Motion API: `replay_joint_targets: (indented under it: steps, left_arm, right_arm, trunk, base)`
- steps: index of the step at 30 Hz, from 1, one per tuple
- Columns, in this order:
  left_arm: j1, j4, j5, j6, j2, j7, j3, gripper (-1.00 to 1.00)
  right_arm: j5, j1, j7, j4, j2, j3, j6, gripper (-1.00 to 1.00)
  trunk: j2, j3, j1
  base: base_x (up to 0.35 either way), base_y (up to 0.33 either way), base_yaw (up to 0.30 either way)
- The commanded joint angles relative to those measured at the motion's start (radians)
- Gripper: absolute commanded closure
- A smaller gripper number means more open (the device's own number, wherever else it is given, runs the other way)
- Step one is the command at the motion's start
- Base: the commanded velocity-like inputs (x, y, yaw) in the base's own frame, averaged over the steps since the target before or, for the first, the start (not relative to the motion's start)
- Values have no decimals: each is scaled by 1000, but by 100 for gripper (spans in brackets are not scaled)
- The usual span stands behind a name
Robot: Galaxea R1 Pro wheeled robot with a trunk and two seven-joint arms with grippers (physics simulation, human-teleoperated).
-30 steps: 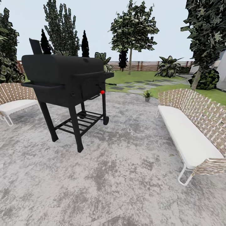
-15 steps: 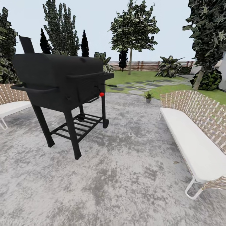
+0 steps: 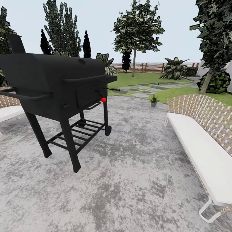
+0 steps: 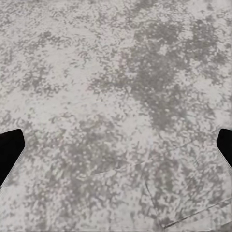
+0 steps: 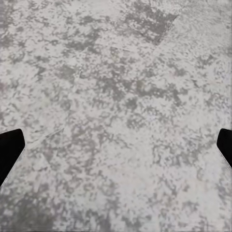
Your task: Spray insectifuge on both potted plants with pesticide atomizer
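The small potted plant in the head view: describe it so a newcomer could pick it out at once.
Start at the big black barbecue grill on the grey paving, then look past its right end to where the paving meets the lawn. The potted plant stands there on the ground, just beyond the far end of the woven bench. It is a tiny tuft of green leaves in a grey pot, far smaller than the leafy shrubs by the fence.

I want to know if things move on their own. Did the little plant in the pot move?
No. The potted plant sits at the same paving edge beside the lawn; the whole picture shifted, so the camera moved.
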Motion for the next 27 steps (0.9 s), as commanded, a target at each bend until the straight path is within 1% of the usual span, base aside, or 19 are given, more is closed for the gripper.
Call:
replay_joint_targets:
  steps: [1,27]
  left_arm:
    - [-1,1,-1,-3,0,0,0,-100]
    - [-1,1,-2,-2,-3,-1,-8,-100]
  right_arm:
    - [1,-1,0,1,0,-1,-3,-100]
    - [2,-1,-5,1,0,0,-4,-100]
  trunk:
    - [0,-1,0]
    - [0,-1,0]
  base:
    - [339,0,0]
    - [339,0,0]
